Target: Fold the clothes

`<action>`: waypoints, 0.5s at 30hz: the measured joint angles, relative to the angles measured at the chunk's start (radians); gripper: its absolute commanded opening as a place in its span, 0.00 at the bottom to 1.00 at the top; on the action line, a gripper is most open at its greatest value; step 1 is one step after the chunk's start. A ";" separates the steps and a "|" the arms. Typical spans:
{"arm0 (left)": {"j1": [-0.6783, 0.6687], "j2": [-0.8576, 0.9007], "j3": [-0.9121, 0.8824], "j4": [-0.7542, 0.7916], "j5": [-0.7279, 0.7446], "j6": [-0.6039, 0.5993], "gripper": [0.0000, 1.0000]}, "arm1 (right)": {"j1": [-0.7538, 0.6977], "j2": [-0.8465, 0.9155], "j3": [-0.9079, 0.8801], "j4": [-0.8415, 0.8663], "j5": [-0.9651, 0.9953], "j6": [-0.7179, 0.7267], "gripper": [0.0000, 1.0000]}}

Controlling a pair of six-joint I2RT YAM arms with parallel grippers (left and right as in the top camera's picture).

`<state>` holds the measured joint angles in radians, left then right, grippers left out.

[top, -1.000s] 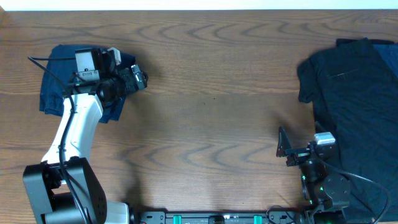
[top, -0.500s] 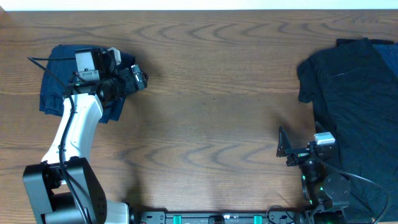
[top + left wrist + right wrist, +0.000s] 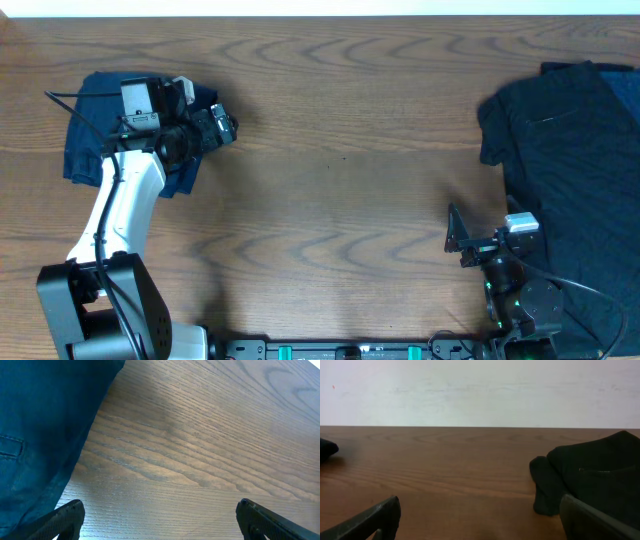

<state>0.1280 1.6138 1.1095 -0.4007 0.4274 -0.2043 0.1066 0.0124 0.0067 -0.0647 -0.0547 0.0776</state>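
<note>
Clothes (image 3: 560,150) lie in two lots at opposite ends of the table (image 3: 340,150), with a long stretch of bare wood between them; this middle ground is the widest room I have to move in

Black garments (image 3: 590,230) are spread over the right end, running off the right side of the overhead view. Their left edge is uneven, with a lobe bulging toward the centre at the far side. From the right wrist they show as a dark mound (image 3: 590,475) resting on the wood.

Navy garment (image 3: 90,130) lies bunched at the far left, well apart from the black lot. Its right edge runs on a slant in the left wrist view (image 3: 40,435), with wood open beyond it.

My left gripper (image 3: 160,520) hovers at that right edge, jaws spread wide and empty, one fingertip (image 3: 65,520) just beside the fabric.

My right gripper (image 3: 480,520) is raised near the front of the table, just left of the black edge, jaws equally wide, nothing between them
</note>
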 measured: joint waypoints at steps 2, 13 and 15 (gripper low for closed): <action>0.000 0.000 0.000 0.000 0.000 0.000 0.98 | 0.000 0.000 0.000 0.000 0.000 0.000 0.99; 0.001 -0.042 0.000 -0.001 0.000 0.000 0.98 | 0.000 0.000 0.000 0.000 0.000 0.000 0.99; 0.001 -0.101 0.000 -0.002 0.000 0.000 0.98 | 0.000 0.000 0.000 0.000 0.000 0.000 0.99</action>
<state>0.1291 1.5124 1.1095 -0.4026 0.4274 -0.2043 0.1066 0.0124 0.0067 -0.0650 -0.0547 0.0776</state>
